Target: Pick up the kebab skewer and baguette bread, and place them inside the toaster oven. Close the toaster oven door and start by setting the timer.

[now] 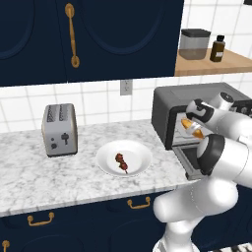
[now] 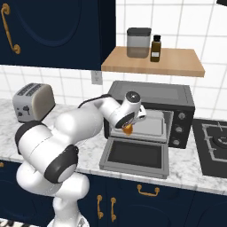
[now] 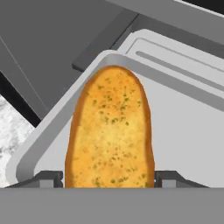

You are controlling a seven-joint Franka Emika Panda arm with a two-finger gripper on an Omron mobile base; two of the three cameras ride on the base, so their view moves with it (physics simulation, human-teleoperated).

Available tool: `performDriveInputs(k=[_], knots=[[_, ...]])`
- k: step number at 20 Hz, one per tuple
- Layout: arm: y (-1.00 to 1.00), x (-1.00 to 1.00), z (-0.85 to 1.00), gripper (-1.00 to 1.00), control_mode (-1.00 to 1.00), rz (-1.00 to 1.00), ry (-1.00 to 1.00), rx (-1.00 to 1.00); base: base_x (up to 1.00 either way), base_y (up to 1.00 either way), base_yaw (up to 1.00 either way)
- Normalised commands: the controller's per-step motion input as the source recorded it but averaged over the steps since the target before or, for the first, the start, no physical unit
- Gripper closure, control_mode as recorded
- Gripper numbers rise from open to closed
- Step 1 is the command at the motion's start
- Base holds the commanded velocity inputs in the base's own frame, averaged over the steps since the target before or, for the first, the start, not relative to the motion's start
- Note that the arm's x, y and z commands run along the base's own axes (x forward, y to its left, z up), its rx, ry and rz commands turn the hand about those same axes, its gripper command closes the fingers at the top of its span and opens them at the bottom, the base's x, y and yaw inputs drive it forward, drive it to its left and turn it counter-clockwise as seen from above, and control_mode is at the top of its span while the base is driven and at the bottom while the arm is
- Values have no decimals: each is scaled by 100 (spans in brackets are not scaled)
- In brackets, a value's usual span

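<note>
Baguette bread (image 3: 109,131) between hand (image 3: 109,178) fingertips, over toaster oven (image 2: 153,99) tray.

A rendered home kitchen: navy cupboards (image 1: 98,34) with brass handles, white wall tiles (image 1: 98,101), a marble desk (image 1: 29,177) holding a silver toaster (image 1: 59,129), a toaster oven (image 2: 153,113), a stove burner (image 2: 217,142), and a wooden shelf (image 2: 153,62) with jars.

The marble tabletop (image 1: 29,182) carries a silver toaster (image 1: 59,129), a white plate (image 1: 140,156) and the toaster oven (image 2: 153,113) — door dropped open. A wooden shelf (image 2: 177,62) holds a canister (image 2: 138,42) and a dark bottle (image 2: 155,48).
</note>
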Motion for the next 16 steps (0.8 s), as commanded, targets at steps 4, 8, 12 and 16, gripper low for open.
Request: performDriveInputs(k=[4, 8, 12, 16], knots=[[-5, -2, 0, -100, -100, 1, 0, 0, 0, 0, 0], [-7, -5, 3, -100, -100, 4, 0, -1, 0, 0, 0], [0, -4, 29, -100, -100, 2, -2, 0, 0, 0, 0], [0, -21, 34, -100, -100, 0, -2, 0, 0, 0, 0]])
